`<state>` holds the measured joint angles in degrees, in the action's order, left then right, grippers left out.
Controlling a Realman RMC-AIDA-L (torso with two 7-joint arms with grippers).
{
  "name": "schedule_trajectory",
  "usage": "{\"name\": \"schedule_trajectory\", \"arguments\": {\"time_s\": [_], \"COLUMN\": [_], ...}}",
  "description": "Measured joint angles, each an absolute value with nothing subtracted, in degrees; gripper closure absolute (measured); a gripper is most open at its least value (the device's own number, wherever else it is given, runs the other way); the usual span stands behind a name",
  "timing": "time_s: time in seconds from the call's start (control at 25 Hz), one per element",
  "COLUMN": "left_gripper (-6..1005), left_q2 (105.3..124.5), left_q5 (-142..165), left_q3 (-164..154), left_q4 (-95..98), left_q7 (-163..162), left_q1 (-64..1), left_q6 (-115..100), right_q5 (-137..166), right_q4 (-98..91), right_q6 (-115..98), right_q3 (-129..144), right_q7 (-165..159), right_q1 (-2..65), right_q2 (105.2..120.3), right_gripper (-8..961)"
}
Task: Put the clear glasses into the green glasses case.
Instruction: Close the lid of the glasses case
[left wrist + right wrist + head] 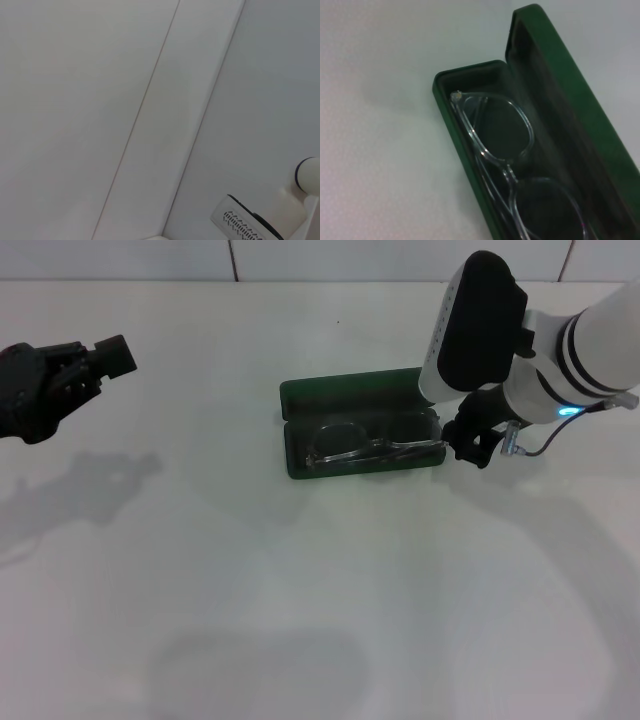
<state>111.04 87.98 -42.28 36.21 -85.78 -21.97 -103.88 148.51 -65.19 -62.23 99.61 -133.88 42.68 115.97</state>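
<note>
The green glasses case (350,396) lies open in the middle of the white table, its lid tilted back toward the far side. The clear glasses (362,446) rest folded inside its lower half, lenses facing up. My right gripper (472,446) hovers at the case's right end, close to the glasses' tip there. The right wrist view looks down into the case (555,75), where the glasses (500,131) sit along the dark lining. My left gripper (112,353) hangs parked at the far left, well away from the case.
The white table (300,600) stretches around the case, and a tiled wall runs along its far edge. The left wrist view shows only pale surfaces and a part of the right arm (260,220).
</note>
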Motion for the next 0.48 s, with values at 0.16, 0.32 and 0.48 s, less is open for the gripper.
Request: {"name": "schedule_trajectory", "arguments": {"time_s": [0.16, 0.32, 0.48], "left_gripper": [950, 950, 950], "left_q2": [111.13, 111.18, 111.18], "left_q5": [88.0, 88.0, 88.0], "left_q3": [-42.3, -42.3, -42.4], "left_q4": [36.2, 36.2, 36.1], "left_q7": [-85.8, -85.8, -86.4], "left_q1": [-22.0, -21.9, -22.1], "left_q6": [-103.9, -103.9, -103.9], "right_q5": [148.7, 150.9, 154.6], "right_q4": [-65.6, -68.6, -77.8], "right_q6": [-62.2, -63.2, -66.0], "right_q3": [99.6, 99.6, 99.3], "right_q7": [-133.9, -135.3, -137.0], "right_q1": [42.6, 41.7, 37.9], "right_q2": [115.96, 116.04, 116.1], "right_gripper": [943, 943, 943]}}
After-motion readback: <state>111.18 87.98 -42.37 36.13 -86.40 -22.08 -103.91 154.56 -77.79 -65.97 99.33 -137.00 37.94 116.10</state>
